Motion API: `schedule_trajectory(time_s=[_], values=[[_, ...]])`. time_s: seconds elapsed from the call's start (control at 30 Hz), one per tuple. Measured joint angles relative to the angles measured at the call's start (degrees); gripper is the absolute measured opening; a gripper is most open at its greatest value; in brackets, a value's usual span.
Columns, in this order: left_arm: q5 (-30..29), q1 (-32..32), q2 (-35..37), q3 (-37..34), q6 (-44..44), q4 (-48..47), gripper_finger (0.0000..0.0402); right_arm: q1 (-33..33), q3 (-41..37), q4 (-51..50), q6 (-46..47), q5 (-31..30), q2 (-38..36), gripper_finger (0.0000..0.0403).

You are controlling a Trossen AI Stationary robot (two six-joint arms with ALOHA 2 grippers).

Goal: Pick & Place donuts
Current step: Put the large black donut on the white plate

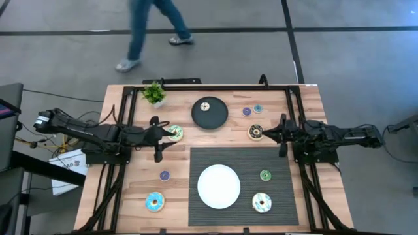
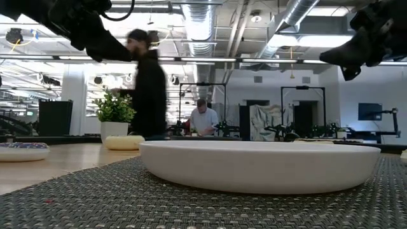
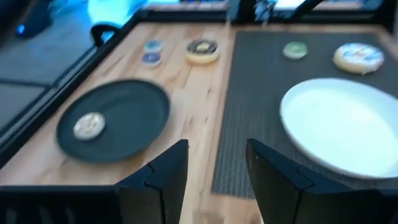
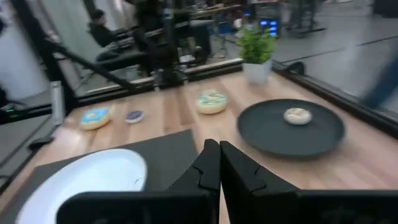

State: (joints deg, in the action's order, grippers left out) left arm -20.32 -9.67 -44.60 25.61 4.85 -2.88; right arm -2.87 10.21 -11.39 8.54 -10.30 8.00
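My left gripper [image 1: 163, 136] is open and empty, held above the table beside the white-green donut [image 1: 175, 133]. My right gripper [image 1: 273, 134] is shut and empty, held above the table beside the brown donut [image 1: 255, 132]. A cream mini [image 1: 205, 106] lies on the black plate [image 1: 215, 119]. The blue donut [image 1: 155, 202] lies near the front left. The white-blue donut [image 1: 262, 202] and a green mini [image 1: 265, 175] lie on the dark mat. A purple mini [image 1: 246, 111] and a blue mini [image 1: 257, 109] lie on the wood at the back; another purple mini [image 1: 164, 175] lies at the left.
The white plate [image 1: 219, 186] sits on the dark ribbed mat [image 1: 202, 160]. A small potted plant [image 1: 155, 93] stands at the far left corner. Black frame rails [image 1: 124, 111] run along the table's sides. A person [image 1: 153, 26] walks past the far edge.
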Motion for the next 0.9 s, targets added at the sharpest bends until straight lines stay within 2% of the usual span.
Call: schedule_trajectory(time_s=[0.2,0.3,0.4,0.57,0.7,0.9], values=[[2.02,0.02,0.0,-4.79,-0.86,6.94,0.0153,0.35,6.42,-0.1,0.03,-3.83,7.02,0.0],[2.49,0.64,0.0,-5.36,-0.81,6.94,0.0153,0.78,12.75,-0.17,0.04,-5.92,14.2,0.0],[6.22,2.19,0.0,-5.36,-2.04,7.76,0.0153,0.76,20.3,-2.63,0.02,-8.93,22.69,0.0],[7.16,5.39,0.02,-5.36,-4.03,10.25,0.0153,1.72,35.56,-17.76,0.8,-15.17,38.09,0.0],[9.01,7.42,0.0,-5.36,-2.74,9.82,0.0153,4.48,46.21,-28.97,6.1,-20.25,49.11,0.0],[10.75,7.91,0.0,-5.36,-2.15,8.51,0.0153,9.64,58.46,-47.68,15.12,-15.99,62.54,0.0001]])
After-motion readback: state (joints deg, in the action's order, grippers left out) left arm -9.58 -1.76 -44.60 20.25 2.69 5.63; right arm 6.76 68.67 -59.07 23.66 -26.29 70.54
